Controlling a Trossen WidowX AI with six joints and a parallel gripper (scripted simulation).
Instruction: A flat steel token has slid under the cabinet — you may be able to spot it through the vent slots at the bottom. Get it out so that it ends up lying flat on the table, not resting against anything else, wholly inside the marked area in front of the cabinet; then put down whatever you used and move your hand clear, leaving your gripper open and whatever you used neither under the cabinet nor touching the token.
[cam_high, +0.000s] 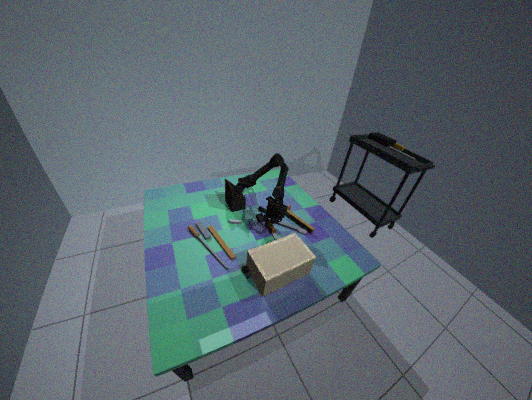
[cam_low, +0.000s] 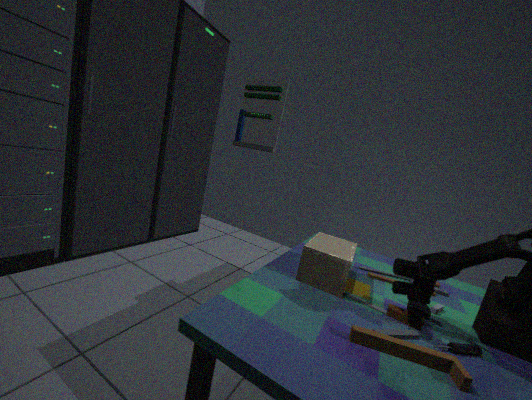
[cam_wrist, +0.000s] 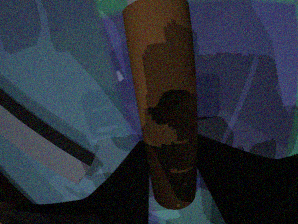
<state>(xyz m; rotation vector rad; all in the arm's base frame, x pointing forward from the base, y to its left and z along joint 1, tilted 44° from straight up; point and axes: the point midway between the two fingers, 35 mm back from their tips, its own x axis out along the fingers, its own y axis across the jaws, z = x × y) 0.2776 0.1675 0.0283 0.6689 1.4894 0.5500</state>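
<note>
My gripper is low over the table behind the beige cabinet. It is shut on the orange-brown round handle of a tool, which lies along the table between the fingers. In the exterior view the handle shows as a brown stub beside the gripper. The steel token is hidden; I cannot see it in any view. A yellow patch lies on the table against the cabinet's near face.
A wooden L-shaped hook lies right of the gripper. A thin rod with an orange handle, a wooden stick, a grey block and a small white piece lie to the left. A black cart stands off the table.
</note>
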